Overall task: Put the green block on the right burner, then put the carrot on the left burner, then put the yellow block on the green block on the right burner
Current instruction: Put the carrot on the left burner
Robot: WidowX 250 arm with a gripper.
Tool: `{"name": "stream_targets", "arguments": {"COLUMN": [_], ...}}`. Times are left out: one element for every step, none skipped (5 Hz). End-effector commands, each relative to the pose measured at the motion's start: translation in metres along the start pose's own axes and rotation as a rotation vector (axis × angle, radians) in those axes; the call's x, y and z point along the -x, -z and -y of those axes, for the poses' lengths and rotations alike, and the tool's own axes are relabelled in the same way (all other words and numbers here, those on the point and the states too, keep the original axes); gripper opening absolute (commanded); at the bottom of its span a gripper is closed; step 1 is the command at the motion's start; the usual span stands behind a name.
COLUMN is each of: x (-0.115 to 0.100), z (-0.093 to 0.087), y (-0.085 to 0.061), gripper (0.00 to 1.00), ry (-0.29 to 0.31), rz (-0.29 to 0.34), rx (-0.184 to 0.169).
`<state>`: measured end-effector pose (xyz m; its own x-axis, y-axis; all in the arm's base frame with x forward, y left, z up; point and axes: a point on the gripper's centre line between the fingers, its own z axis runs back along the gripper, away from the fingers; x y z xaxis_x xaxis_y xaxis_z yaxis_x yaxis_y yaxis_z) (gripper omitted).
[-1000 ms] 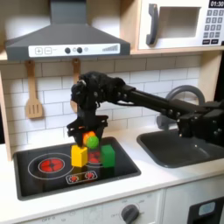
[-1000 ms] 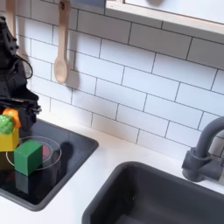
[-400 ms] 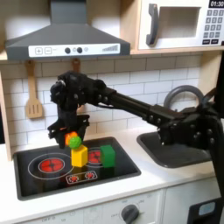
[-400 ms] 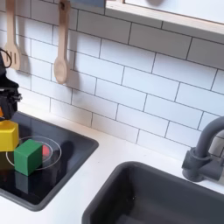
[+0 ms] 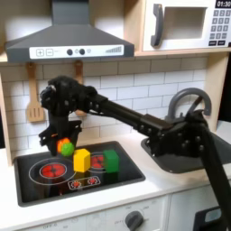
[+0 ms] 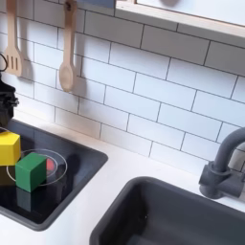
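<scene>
Right now the black arm stretches across from the first exterior view's right, over the sink (image 5: 185, 153), and its claw (image 5: 63, 144) hangs above the glossy black hob (image 5: 77, 171), closed around the carrot (image 5: 65, 145). The carrot sits between the fingers with its orange body and green leafy end both showing, lifted clear of the hob surface and hanging over the inner edge of the left burner (image 5: 50, 168), whose red rings lie towards the first exterior view's left. Just to the first exterior view's right of the claw, the yellow block (image 5: 81, 161) rests on the hob between the two burners, and beside it the green block (image 5: 111, 160) stands on the right burner (image 5: 106, 166); the two blocks are close, but I cannot tell whether they touch. In the second exterior view the green block (image 6: 31, 170) sits on the red rings of that burner (image 6: 53, 165) with the yellow block (image 6: 9, 146) behind it towards the second exterior view's left, and a sliver of the dark arm shows at the left edge. A wooden spoon (image 6: 66, 50) hangs on the white tiled wall above the hob in the second exterior view. The white bench (image 5: 135, 194) carries the hob and the dark sink, with a grey tap (image 6: 225, 163) curving over the basin.
</scene>
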<state>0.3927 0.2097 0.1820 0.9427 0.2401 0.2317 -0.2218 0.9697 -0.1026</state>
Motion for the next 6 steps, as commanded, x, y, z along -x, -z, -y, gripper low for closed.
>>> {"name": "stream_targets", "arguments": {"x": [-0.007,0.000,0.002,0.004,0.006,0.003], "z": [-0.029,-0.038,-0.043,-0.041,-0.046,-0.042], "y": [0.026,0.038,0.035,0.037,0.042,0.037], "gripper": [0.00,0.00,0.00,0.00,0.00,0.00], "ry": [-0.039,-0.044,-0.041,-0.034,-0.038,-0.039], "rz": [-0.044,-0.074,-0.070,-0.077,-0.085,-0.066], "rx": [-0.044,-0.064,-0.079,-0.070,-0.077,-0.064]}}
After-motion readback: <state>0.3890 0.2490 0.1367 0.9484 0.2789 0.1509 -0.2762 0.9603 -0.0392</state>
